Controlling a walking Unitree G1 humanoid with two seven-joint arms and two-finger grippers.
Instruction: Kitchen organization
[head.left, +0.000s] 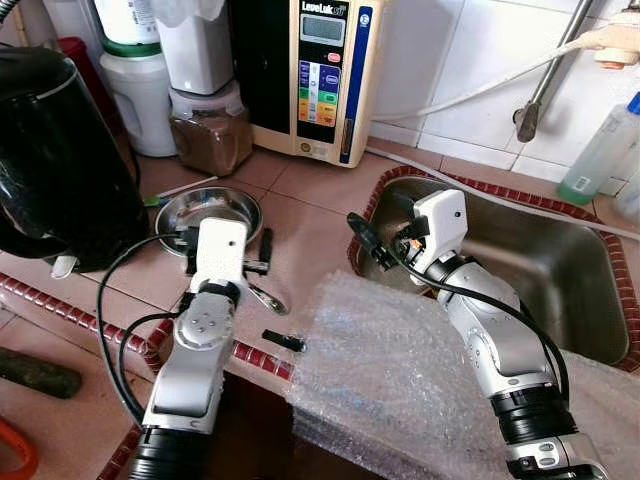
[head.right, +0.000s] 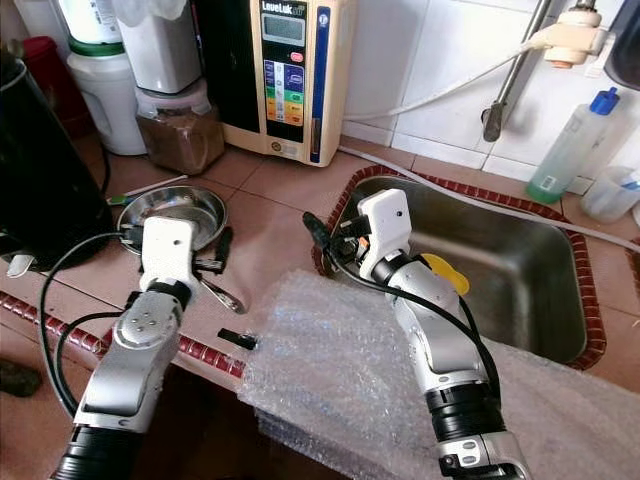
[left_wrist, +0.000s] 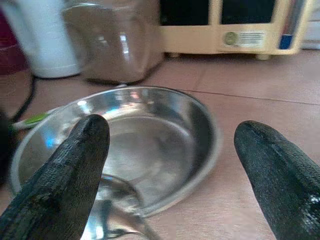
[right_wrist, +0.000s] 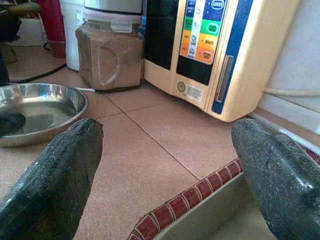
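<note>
The steel bowl (head.left: 208, 212) sits on the tiled desk (head.left: 300, 215), and everything else is placed from it. To its left stands a black kettle (head.left: 55, 150), with a black cable running past the bowl's rim. Behind the bowl stand a white canister (head.left: 140, 95) and a clear jar of brown powder (head.left: 210, 130), the jar nearest to it. A green-tipped stick (head.left: 180, 190) lies against the bowl's far-left edge. The left gripper (head.left: 228, 262) hovers just at the bowl's near rim, its two fingers (left_wrist: 60, 175) spread apart and holding nothing; in the left wrist view a spoon (left_wrist: 112, 207) rests with its bowl end on the near rim, between those fingers. A small black piece (head.left: 283, 341) lies on the desk's red-tiled edge, near the bowl's front right. Behind and to the right of the bowl stands a cream water ioniser (head.left: 315, 75) with coloured buttons. Further right, a sheet of bubble wrap (head.left: 390, 380) drapes over the desk's front edge. The right gripper (head.left: 368, 242) hangs above the left rim of the sink (head.left: 560, 280), well right of the bowl, fingers (right_wrist: 50, 175) parted and empty, pointed back toward the bowl. A yellow object (head.right: 445, 272) lies in the sink behind the right arm. Far right, a green-tinted bottle (head.left: 600, 150) stands by the wall.
</note>
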